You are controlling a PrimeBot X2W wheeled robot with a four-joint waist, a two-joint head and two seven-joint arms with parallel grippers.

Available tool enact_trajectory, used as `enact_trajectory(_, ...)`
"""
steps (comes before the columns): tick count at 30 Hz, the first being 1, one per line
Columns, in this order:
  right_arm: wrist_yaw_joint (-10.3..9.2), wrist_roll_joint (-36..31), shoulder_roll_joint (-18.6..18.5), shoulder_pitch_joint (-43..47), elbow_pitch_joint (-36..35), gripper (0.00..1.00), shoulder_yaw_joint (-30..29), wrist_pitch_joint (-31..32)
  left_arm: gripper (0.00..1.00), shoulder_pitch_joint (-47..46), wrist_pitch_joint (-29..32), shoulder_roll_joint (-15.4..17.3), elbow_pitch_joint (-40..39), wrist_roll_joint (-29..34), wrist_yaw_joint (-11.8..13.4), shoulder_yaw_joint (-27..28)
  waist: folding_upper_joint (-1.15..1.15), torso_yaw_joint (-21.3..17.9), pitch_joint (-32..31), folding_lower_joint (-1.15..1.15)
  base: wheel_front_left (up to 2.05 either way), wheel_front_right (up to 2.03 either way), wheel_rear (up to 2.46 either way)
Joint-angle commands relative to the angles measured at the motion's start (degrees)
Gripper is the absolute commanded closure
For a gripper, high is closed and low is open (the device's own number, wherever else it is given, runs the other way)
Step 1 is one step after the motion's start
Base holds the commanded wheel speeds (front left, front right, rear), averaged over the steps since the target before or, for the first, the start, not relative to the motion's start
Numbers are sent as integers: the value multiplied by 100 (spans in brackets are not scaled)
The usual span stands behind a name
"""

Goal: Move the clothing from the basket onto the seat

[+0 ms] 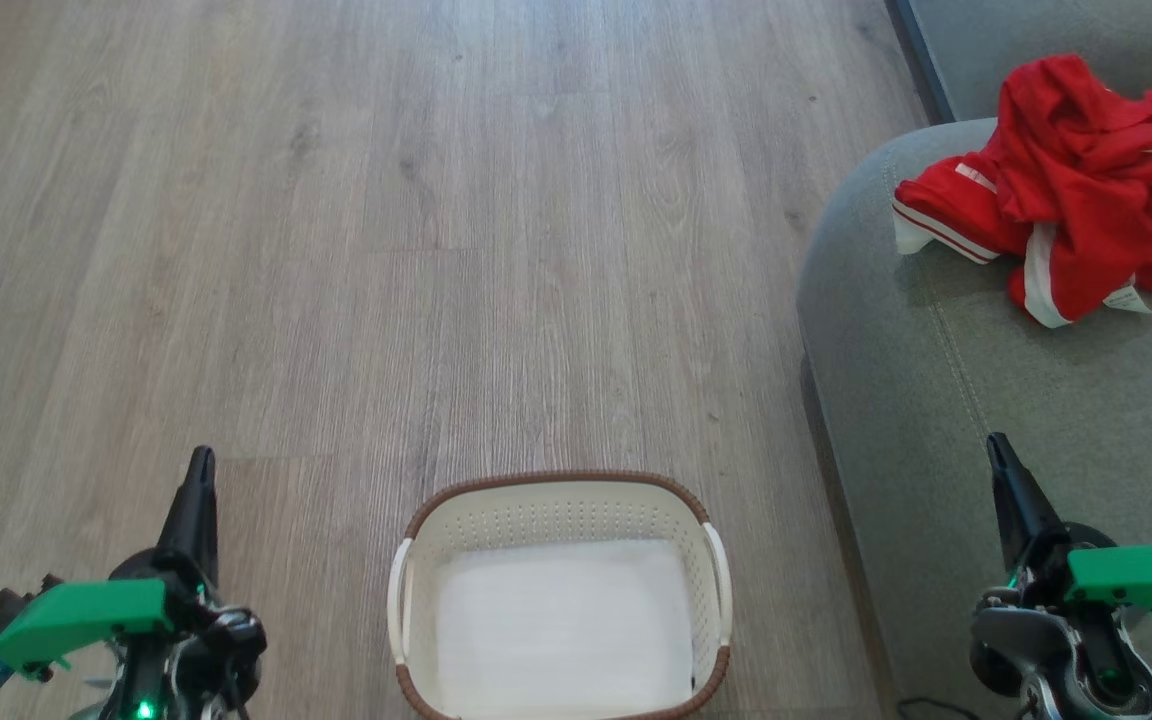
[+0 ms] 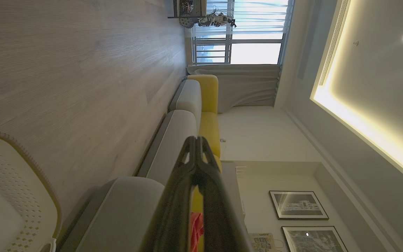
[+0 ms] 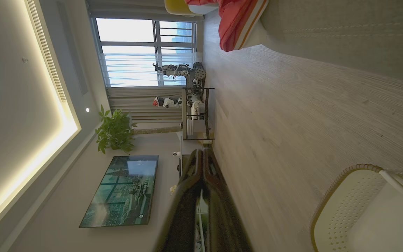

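The red clothing with white stripes lies crumpled on the grey seat at the upper right of the head view. A corner of the clothing also shows at the top of the right wrist view. The white basket with a brown rim stands on the floor at the bottom centre, holding nothing but its white bottom. My left gripper is shut and empty, left of the basket. Over the seat's front part, my right gripper is shut with nothing in it.
Wood-look floor stretches ahead and to the left of the basket. In the wrist views a window, a plant, a wall screen and a dark rack stand far off. Yellow cushions sit along the sofa.
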Motion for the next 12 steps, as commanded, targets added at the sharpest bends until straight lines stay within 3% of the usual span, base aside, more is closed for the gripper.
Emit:
enact_trajectory(1,-1,34,-25,-297,-223,100,94,25,100,-289,40,29,-153,17,-38,206,0,0,0,0,0,0,0)
enact_trajectory(12,-1,34,-25,-297,-223,100,94,25,100,-289,43,27,-153,19,-38,209,0,0,0,0,0,0,0)
